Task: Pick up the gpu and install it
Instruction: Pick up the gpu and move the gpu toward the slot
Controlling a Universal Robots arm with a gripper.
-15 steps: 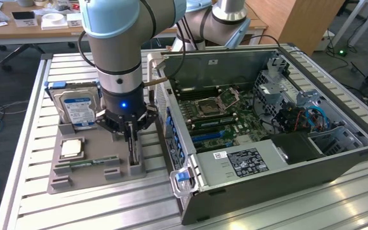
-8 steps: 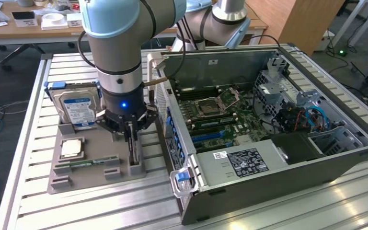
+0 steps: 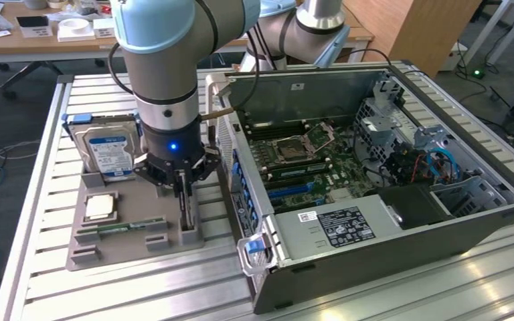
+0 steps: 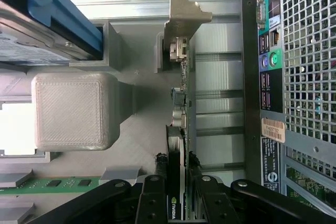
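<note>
The gpu (image 3: 184, 212) stands on its thin edge in a slot of the grey holder tray (image 3: 141, 253), just beside the open computer case (image 3: 373, 231). My gripper (image 3: 180, 182) hangs straight down over it. In the wrist view the card (image 4: 179, 103) runs away from the camera, with its silver bracket (image 4: 184, 11) at the far end. The black fingers (image 4: 153, 190) sit on both faces of its near end. My gripper (image 4: 177, 165) is shut on the gpu, and the card's lower edge looks to be still in the holder.
On the tray also stand a silver hard drive with a blue-white label (image 3: 105, 150), a square chip (image 3: 101, 206) and a green RAM stick (image 3: 118, 227). The case lies on its side with the motherboard (image 3: 302, 160) exposed. Its perforated rear panel (image 4: 307, 77) is close to the card.
</note>
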